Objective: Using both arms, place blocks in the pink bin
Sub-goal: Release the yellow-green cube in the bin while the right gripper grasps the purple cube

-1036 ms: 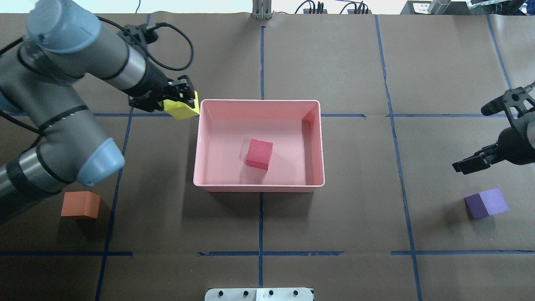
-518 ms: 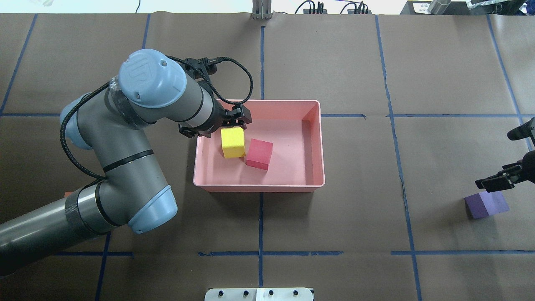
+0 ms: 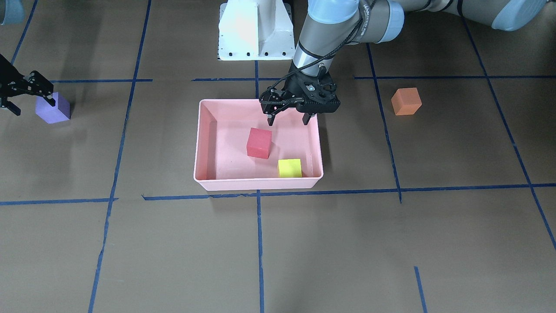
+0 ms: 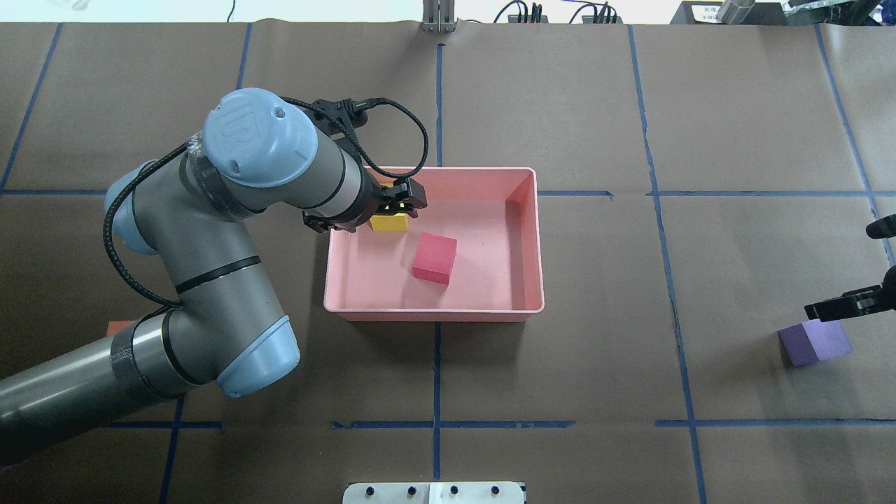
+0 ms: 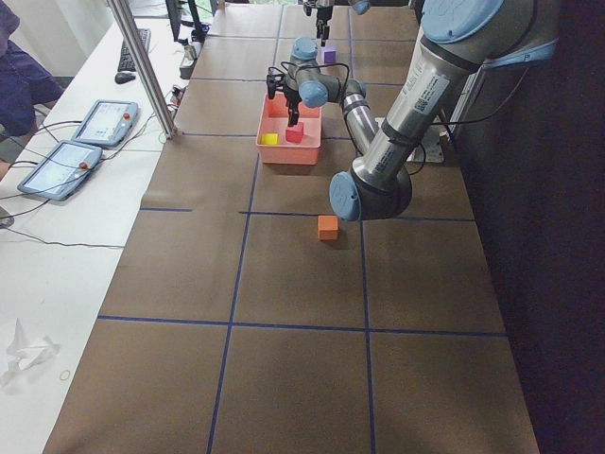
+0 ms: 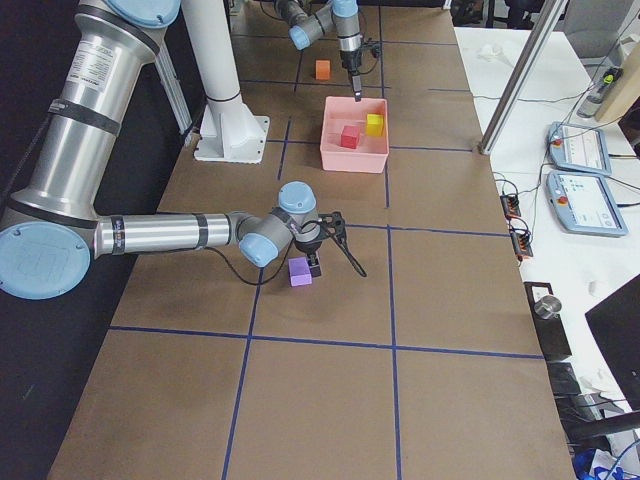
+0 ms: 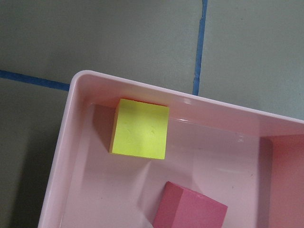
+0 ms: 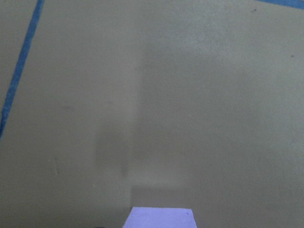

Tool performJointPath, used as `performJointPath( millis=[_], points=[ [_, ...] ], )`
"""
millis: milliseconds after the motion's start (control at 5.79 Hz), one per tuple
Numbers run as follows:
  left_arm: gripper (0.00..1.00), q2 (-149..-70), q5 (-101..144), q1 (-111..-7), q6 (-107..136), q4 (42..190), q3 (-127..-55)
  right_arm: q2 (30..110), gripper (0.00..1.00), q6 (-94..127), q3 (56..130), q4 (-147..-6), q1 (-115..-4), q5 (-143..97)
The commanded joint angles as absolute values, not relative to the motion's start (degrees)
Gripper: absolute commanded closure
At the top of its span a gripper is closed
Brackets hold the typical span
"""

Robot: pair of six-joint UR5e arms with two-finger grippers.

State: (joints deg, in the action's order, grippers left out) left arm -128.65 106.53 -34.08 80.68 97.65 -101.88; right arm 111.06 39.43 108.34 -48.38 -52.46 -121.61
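Now yellow block (image 3: 289,168) loose inside pink bin (image 3: 256,185).

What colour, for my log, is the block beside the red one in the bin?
The block is yellow-green, clearest in the left wrist view.

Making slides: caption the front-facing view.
Open left gripper above pink bin holding red block and yellow block; orange block and purple block outside.
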Motion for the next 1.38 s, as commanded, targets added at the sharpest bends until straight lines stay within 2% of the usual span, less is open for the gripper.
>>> performJointPath(
  millis=[0, 864, 1036, 1209],
  points=[
    [0.0, -128.4, 106.4, -34.0, 80.7, 97.6, -102.1, 112.6, 0.0, 40.7, 108.2, -48.9, -51.6, -121.6],
    [0.0, -128.0, 106.3, -33.3, 80.8, 97.6, -102.4, 112.1, 0.0, 41.4, 105.9, -48.9, -43.2, -118.2],
    [0.0, -127.9, 106.3, -33.3, 80.7, 97.6, -102.4, 112.0, 0.16, 41.4, 105.6, -48.9, -41.4, -118.1],
    [0.0, -127.9, 106.3, -33.3, 80.7, 97.6, -102.4, 111.9, 0.47, 41.3, 105.6, -48.9, -41.4, -118.2]
  ],
)
